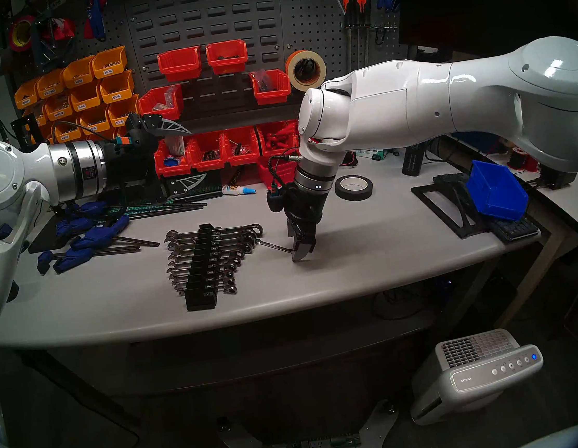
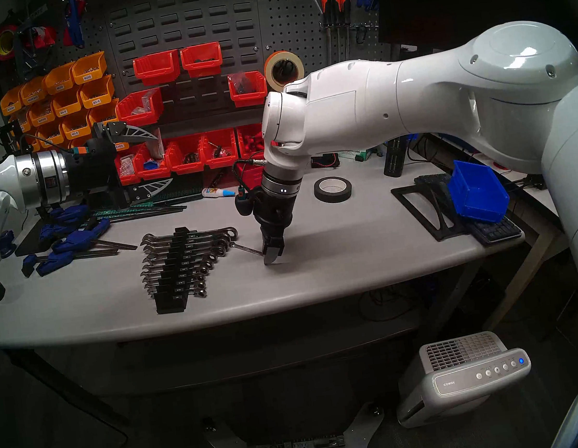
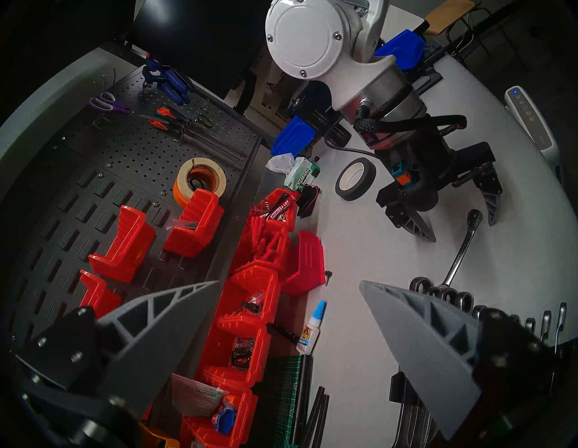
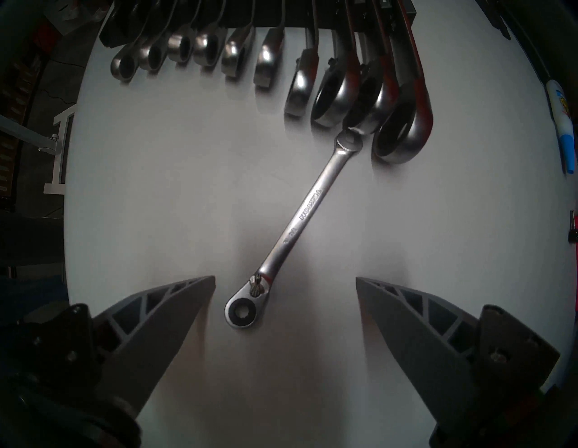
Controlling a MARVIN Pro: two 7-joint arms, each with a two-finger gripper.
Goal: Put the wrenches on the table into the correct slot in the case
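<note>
workshop | pegboard (image 1: 309,16) w/ parts bins (image 1: 180,62), screwdrivers (image 1: 356,3), clamps (image 1: 76,244)

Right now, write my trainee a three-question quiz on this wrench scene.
1. True or false: the right gripper is shut on the loose wrench.
2. Which end of the loose wrench lies nearest the right gripper? A. the ring end B. the open end
3. Fill in: the left gripper is raised in front of the red ____, holding nothing.

Key
1. False. Its jaws stand open over the table, and the wrench lies flat between and ahead of the fingertips.
2. A. The other end reaches the wrenches in the rack.
3. bins
</note>
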